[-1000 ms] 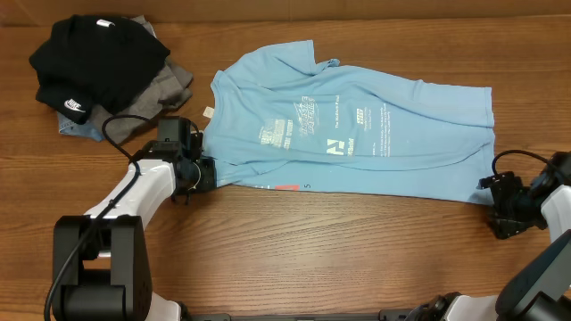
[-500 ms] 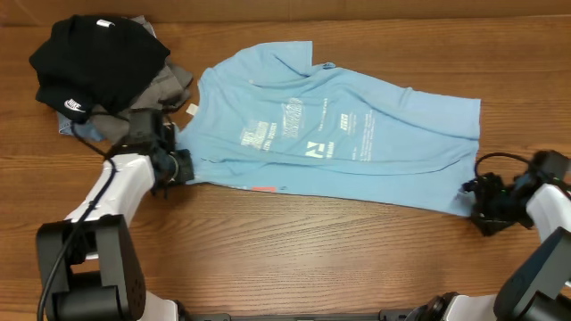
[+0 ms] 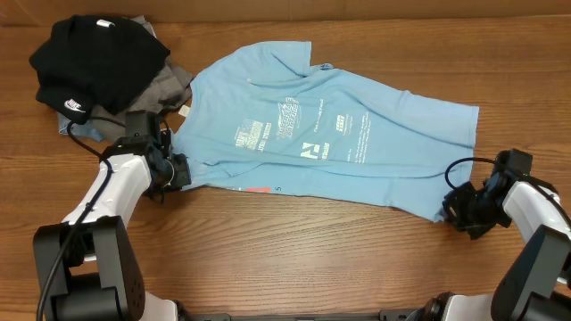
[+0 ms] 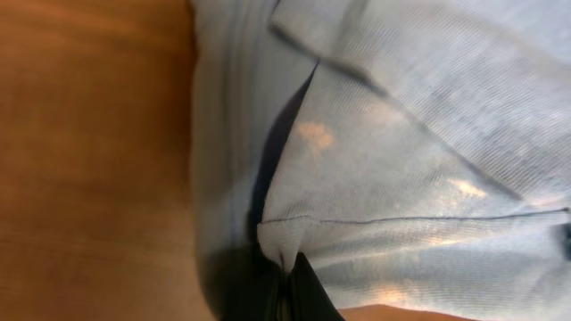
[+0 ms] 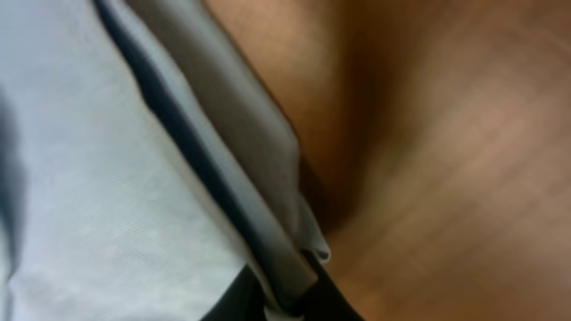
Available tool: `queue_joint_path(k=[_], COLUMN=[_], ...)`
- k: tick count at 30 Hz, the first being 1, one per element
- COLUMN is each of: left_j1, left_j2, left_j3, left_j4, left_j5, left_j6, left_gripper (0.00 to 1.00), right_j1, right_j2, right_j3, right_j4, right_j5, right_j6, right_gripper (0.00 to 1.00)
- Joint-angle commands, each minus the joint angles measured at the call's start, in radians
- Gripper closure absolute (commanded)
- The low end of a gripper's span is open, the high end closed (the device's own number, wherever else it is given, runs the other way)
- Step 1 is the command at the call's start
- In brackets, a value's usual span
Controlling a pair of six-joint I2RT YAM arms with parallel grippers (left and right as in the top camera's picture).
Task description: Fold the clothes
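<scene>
T-shirt point(image 3: 357, 147) has shifted left, pinched by left fingers point(image 3: 177, 169) and right fingers point(image 3: 458, 204).

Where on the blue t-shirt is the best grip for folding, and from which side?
The two corners of its near edge, each from its outer end. The blue t-shirt lies flat, stretched across the table, so only hems offer a low sideways pinch. The left gripper and right gripper are pinching there.
</scene>
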Motion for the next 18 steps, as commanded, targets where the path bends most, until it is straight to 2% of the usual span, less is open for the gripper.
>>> queue_joint_path(k=[1, 4, 8, 11, 12, 14, 15, 16, 18], left_j1=[0.039, 0.071, 0.080, 0.080, 0.080, 0.080, 0.080, 0.080, 0.079], left_j2=[-0.038, -0.059, -0.083, -0.098, -0.105, -0.121, -0.132, -0.142, -0.163], left_j3=[0.025, 0.025, 0.025, 0.025, 0.025, 0.027, 0.029, 0.034, 0.048], left_j4=[-0.077, -0.156, -0.239, -0.298, -0.305, -0.301, -0.299, -0.299, -0.304], left_j5=[-0.070, -0.087, -0.098, -0.143, -0.147, -0.143, -0.143, -0.143, -0.135], left_j6=[-0.060, -0.083, -0.082, -0.092, -0.094, -0.094, -0.094, -0.094, -0.085], left_gripper=[0.96, 0.96, 0.96, 0.95, 0.91, 0.84, 0.75, 0.61, 0.46], right_j1=[-0.039, -0.063, -0.067, -0.068, -0.069, -0.070, -0.074, -0.082, -0.098], right_j2=[0.002, 0.001, -0.007, -0.014, -0.015, -0.015, -0.015, -0.015, -0.015], right_j3=[0.022, 0.038, 0.039, 0.051, 0.061, 0.091, 0.110, 0.137, 0.189], right_j4=[-0.132, -0.227, -0.256, -0.255, -0.256, -0.264, -0.268, -0.269, -0.245], right_j5=[0.202, 0.213, 0.225, 0.232, 0.232, 0.232, 0.232, 0.232, 0.218], right_j6=[0.127, 0.146, 0.135, 0.135, 0.135, 0.136, 0.136, 0.136, 0.123], right_gripper=[0.88, 0.88, 0.83, 0.57, 0.45, 0.31, 0.29, 0.27, 0.20])
